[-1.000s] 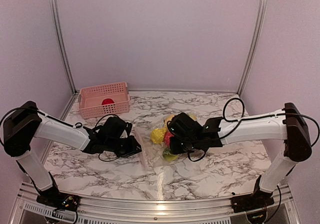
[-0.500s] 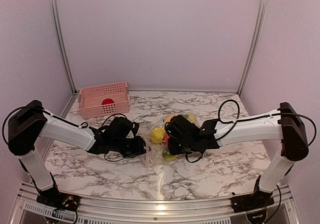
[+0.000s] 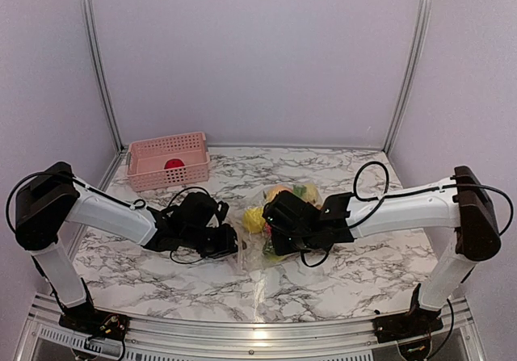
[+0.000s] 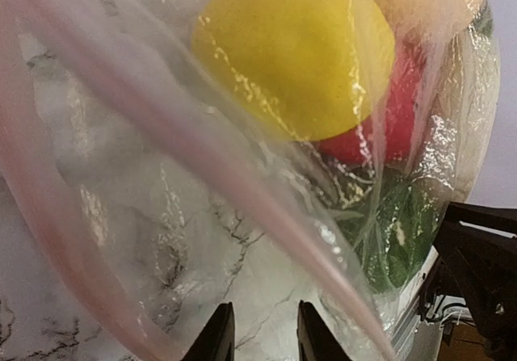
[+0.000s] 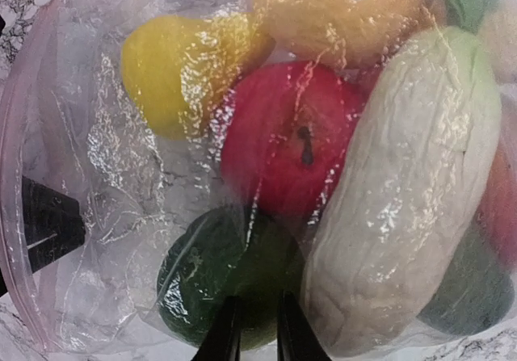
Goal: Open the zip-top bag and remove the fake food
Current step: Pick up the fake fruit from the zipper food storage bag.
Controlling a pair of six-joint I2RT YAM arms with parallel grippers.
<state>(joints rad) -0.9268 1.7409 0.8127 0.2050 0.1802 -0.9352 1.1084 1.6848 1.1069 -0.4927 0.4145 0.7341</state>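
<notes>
Bag [image 3: 252, 256] sits mid-table between my 2 claws, toy food [image 5: 299, 147] inside. Left claw [image 4: 264, 333] is by the zip edge, right claw [image 5: 254, 325] against the film. Both are narrow and I can't tell their grip. Table [image 3: 347, 280] is bare near and right.

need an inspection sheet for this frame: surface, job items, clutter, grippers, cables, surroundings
Surface: marble-pattern table.
Job's things: zip-top bag lies mid-table between the arms, with the fake food inside: yellow, red, dark green and cream pieces. Zip state unclear.
Clutter: pink basket at far left, with a red item in it.
Grippers: left gripper and right gripper both at the bag, jaws narrow; grip unclear.
Cables: black cable loops off the right arm; no snag seen.
Surroundings: plain walls, metal frame post.
</notes>
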